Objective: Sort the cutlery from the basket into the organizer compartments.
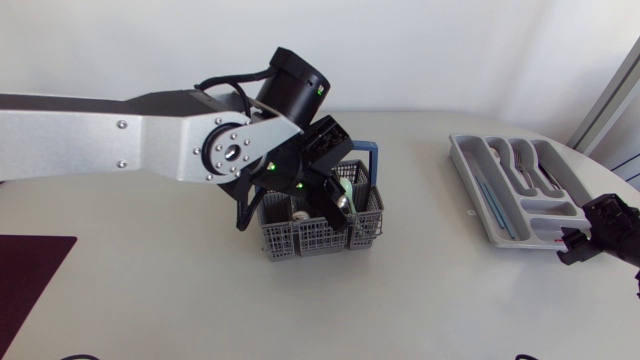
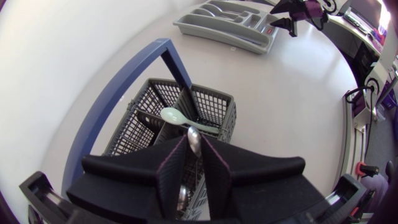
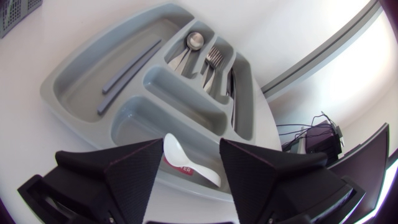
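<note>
White tabletop [image 1: 150,290] fills the scene, with a silver-grey left arm [image 1: 100,140] stretching in from the side to its middle. Closest in the left wrist view, the left gripper [image 2: 194,149] points down into a grey mesh basket [image 2: 214,106]. Its two black fingers are drawn close together, pinching an upright metal spoon [image 2: 194,138] from both sides, the bowl showing just above their tips. Just ahead of the fingers a pale green spoon [image 2: 174,116] lies tilted across a divider inside the basket. A blue handle [image 2: 118,99] arches over the basket beside the gripper.

Well apart from the basket, near the table's far side edge, sits a grey cutlery organizer [image 3: 68,81]. The right gripper [image 3: 191,149] hangs above its near end with the fingers spread wide and touching nothing. Below the gap between them a white spoon [image 3: 180,155] lies in the organizer's short crosswise compartment. Farther ahead, two slim light blue sticks [image 3: 127,71] rest in the long outer compartment. Another metal spoon [image 3: 194,40] lies in the next narrow slot, and forks [image 3: 212,59] sit in the slot beside it.
</note>
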Motion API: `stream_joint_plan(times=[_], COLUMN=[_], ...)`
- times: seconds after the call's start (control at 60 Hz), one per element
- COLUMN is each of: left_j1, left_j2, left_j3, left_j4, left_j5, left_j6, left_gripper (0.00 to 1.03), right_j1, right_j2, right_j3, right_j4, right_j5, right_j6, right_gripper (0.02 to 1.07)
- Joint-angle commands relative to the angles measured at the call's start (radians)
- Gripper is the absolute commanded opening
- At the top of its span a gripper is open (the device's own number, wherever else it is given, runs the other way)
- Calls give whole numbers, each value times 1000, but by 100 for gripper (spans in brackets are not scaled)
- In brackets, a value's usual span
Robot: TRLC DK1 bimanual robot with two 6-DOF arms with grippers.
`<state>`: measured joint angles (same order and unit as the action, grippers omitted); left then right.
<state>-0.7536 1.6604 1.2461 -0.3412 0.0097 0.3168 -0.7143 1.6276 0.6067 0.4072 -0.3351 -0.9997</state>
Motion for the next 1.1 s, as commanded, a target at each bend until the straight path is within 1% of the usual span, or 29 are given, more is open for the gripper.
stream_joint_plan(times=[0.0, 0.033, 0.133, 0.167, 0.317, 0.5, 0.55, 0.667, 0.733, 0.8, 0.917, 1.083], left_j1=[-3, -4, -7, -7, -6, 7, 17, 39, 57, 62, 63, 54], left_j2=[33, 41, 62, 70, 96, 133, 145, 171, 185, 196, 206, 202], left_j3=[32, 35, 49, 56, 87, 136, 158, 197, 220, 236, 248, 233], left_j4=[-15, -21, -38, -45, -73, -119, -139, -177, -194, -213, -225, -228], left_j5=[-2, -2, -1, -1, 1, 19, 33, 36, 59, 65, 70, 64], left_j6=[-25, -28, -31, -33, -45, -81, -93, -120, -142, -150, -154, -159], left_gripper=[20, 20, 21, 22, 22, 23, 24, 25, 26, 27, 31, 31], right_j1=[4, 1, -7, -10, -17, -13, -8, 1, 3, 12, 21, 24], right_j2=[-84, -112, -176, -195, -276, -365, -388, -440, -468, -492, -523, -566], right_j3=[-27, -30, -31, -31, -33, -64, -70, -68, -67, -70, -65, -62], right_j4=[-36, -64, -128, -146, -231, -297, -317, -381, -416, -435, -476, -531], right_j5=[-19, -28, -51, -64, -97, -119, -120, -134, -145, -147, -154, -173], right_j6=[-22, -22, -19, -14, 7, 24, 26, 41, 49, 53, 61, 64], right_gripper=[92, 97, 102, 102, 102, 102, 102, 102, 102, 102, 102, 102])
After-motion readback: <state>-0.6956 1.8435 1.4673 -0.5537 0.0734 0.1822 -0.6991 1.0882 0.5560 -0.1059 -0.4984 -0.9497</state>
